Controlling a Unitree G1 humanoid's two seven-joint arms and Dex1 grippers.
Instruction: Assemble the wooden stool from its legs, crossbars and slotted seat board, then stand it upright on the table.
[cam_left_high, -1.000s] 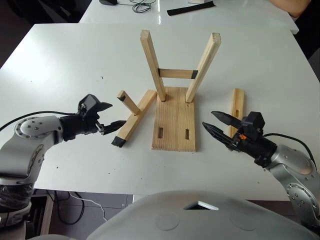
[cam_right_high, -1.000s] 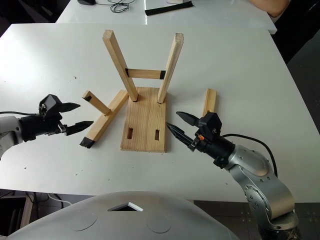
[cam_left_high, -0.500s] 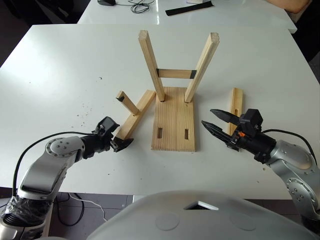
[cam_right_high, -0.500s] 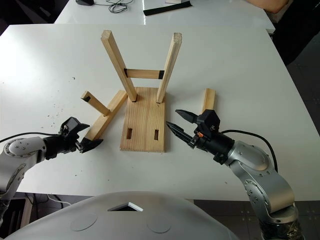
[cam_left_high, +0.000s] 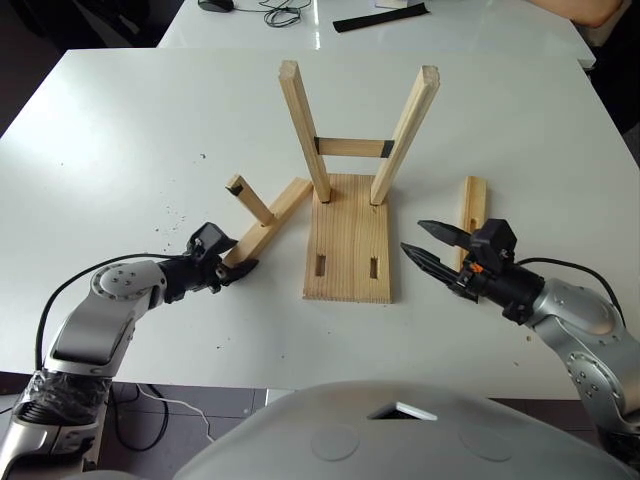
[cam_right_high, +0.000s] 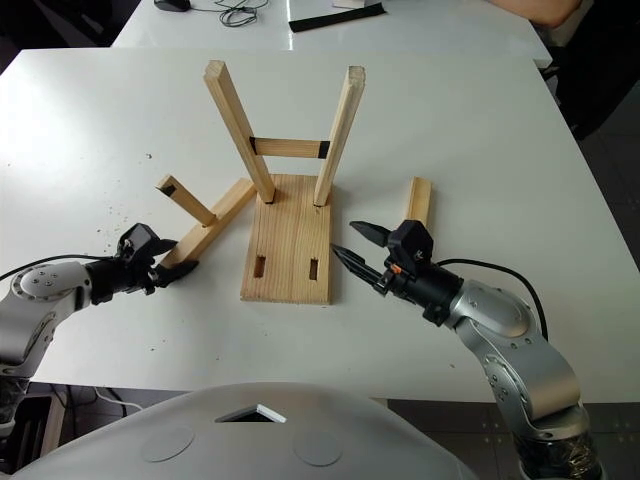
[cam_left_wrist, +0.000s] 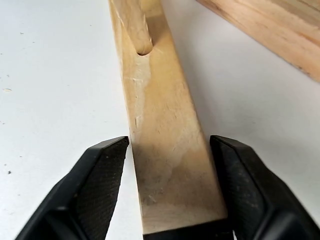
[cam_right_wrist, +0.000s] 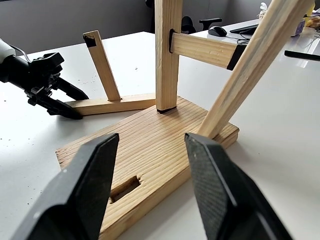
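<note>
Pale slotted wooden seat board (cam_left_high: 348, 235) lies flat mid-table, two crossbar-joined legs (cam_left_high: 305, 130) standing in it. Left: loose wooden leg (cam_left_high: 272, 222), its near end pinched by the left gripper (cam_left_high: 237, 270). Right: right gripper (cam_left_high: 412, 235), fingers spread, just beside the board on the white table (cam_left_high: 120, 130).

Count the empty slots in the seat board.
2. Both lie at the near end of the seat board, side by side: the left slot and the right slot. At the far end stand the left leg and the right leg, covering any slots there.
</note>
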